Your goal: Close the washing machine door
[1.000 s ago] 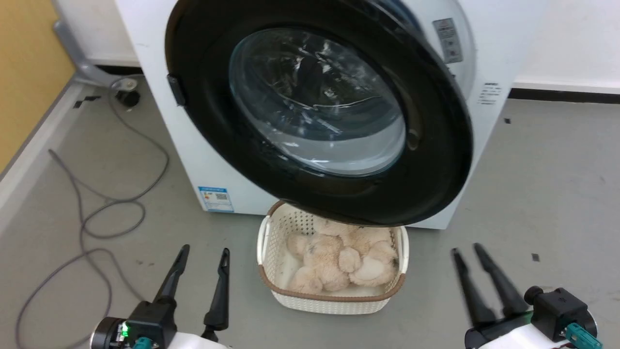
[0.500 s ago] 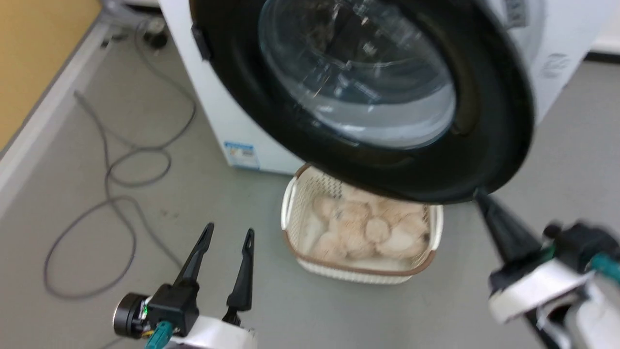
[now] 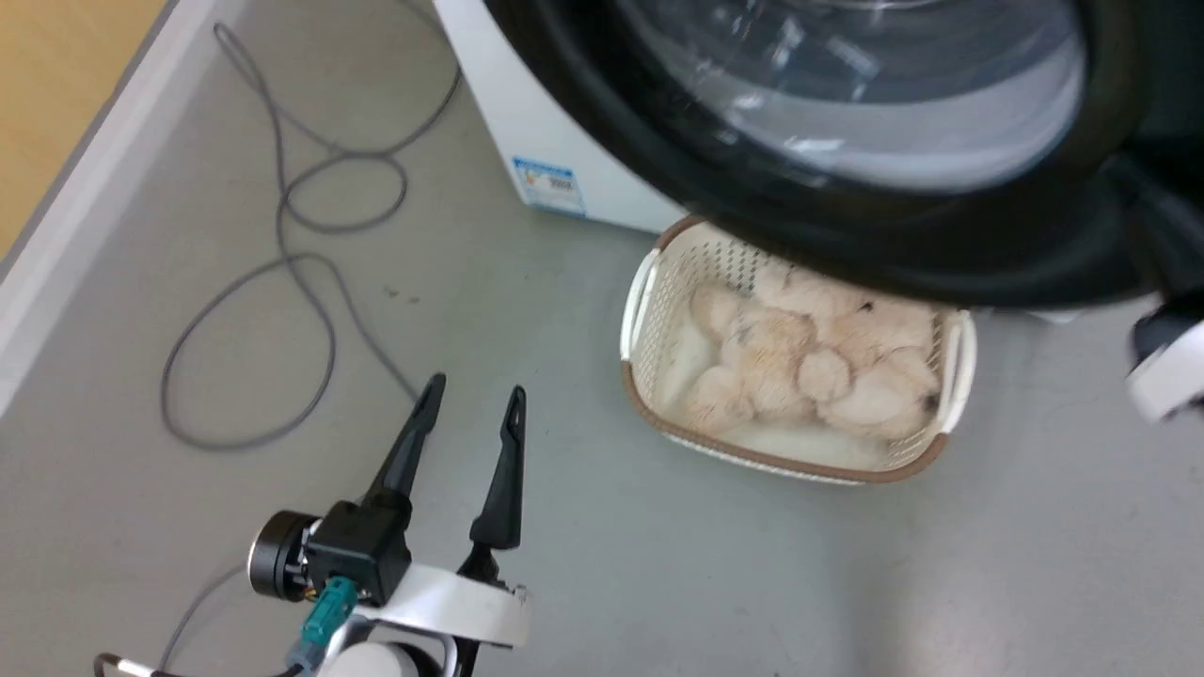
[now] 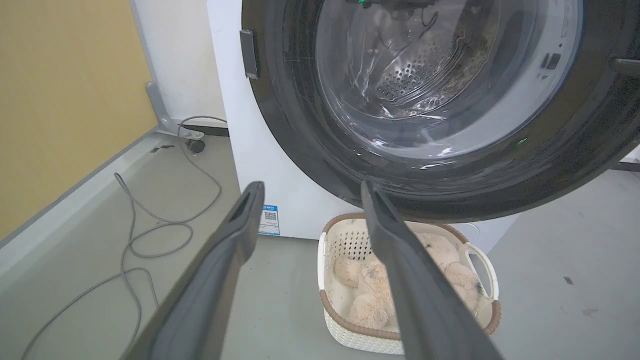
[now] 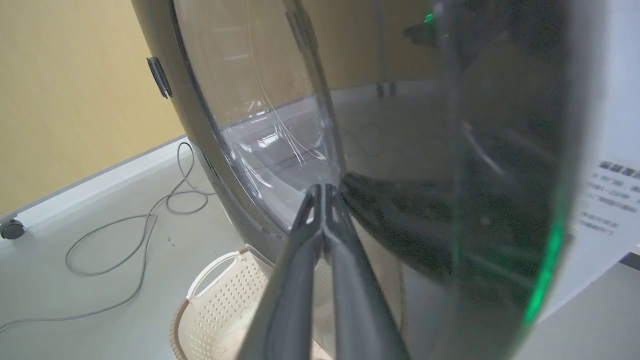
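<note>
The washing machine door (image 3: 847, 235), a big black disc with a clear glass window, stands partly open across the top right of the head view. Behind it is the white washing machine (image 3: 564, 122) with a blue sticker (image 3: 549, 186). My right gripper (image 5: 324, 192) is shut with nothing between its fingers, and its tips are at the door's face (image 5: 425, 225), just below the window; I cannot tell whether they touch. That arm's white wrist (image 3: 1166, 371) shows by the door's lower right rim. My left gripper (image 3: 470, 400) hangs open over the floor, well short of the door (image 4: 450, 190).
A white woven basket (image 3: 649, 310) holding a plush toy (image 3: 809, 367) sits on the floor under the door. A grey cable (image 3: 282, 282) loops over the floor at the left. A yellow wall (image 3: 56, 75) with a pale skirting runs along the far left.
The head camera has swung, shifting the whole picture. My right gripper has shut and moved from the lower right over to the door's lower right rim. The left gripper stays open.
</note>
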Tool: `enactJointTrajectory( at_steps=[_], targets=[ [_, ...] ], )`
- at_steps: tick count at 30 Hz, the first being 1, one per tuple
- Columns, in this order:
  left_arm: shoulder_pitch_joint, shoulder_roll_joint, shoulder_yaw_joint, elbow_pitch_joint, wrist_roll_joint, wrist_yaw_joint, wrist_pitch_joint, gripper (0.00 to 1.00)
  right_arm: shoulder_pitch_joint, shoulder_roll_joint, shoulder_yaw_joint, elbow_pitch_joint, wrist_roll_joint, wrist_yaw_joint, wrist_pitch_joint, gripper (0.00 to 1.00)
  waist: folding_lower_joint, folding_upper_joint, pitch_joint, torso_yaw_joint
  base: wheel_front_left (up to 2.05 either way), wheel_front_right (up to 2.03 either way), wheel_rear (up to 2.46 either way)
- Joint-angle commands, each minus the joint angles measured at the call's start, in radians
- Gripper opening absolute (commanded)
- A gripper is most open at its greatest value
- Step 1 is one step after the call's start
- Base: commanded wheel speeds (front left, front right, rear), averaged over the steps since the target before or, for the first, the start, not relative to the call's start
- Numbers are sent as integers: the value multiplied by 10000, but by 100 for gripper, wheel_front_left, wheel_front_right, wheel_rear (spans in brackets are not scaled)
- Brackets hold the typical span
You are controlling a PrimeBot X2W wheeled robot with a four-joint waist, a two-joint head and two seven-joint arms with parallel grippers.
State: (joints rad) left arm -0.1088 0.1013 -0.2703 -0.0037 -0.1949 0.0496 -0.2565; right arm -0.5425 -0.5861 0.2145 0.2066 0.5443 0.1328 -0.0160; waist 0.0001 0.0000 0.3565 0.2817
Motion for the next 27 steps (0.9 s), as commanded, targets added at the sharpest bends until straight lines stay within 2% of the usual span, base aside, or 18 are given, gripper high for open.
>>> enactJointTrajectory(
  at_steps=[1, 4, 15, 21, 27],
  targets=[
    [-191, -66, 66, -21, 53, -37, -53, 100, -364, -203, -110, 168, 134, -21, 85, 0, -1, 0, 246, 169, 0, 0, 0],
    [-309, -166, 164, -70, 120, -106, -53, 100, -1081, -514, -60, 609, 176, -21, 276, 0, -1, 0, 487, 224, 0, 0, 0],
    [-453, -359, 258, 130, 380, -461, -53, 100, -3216, -953, 104, 2514, 430, -21, 689, 0, -1, 0, 905, 391, 0, 0, 0],
    [-487, -437, 308, 124, 387, -450, -53, 100, -3728, -924, 171, 3179, 562, -21, 444, 0, -1, 0, 870, 414, 0, 0, 0],
    [-419, -465, 486, 159, 411, -471, -53, 100, -3610, -702, 229, 3704, 899, -21, 23, 0, -1, 0, 464, 240, 0, 0, 0]
  ],
)
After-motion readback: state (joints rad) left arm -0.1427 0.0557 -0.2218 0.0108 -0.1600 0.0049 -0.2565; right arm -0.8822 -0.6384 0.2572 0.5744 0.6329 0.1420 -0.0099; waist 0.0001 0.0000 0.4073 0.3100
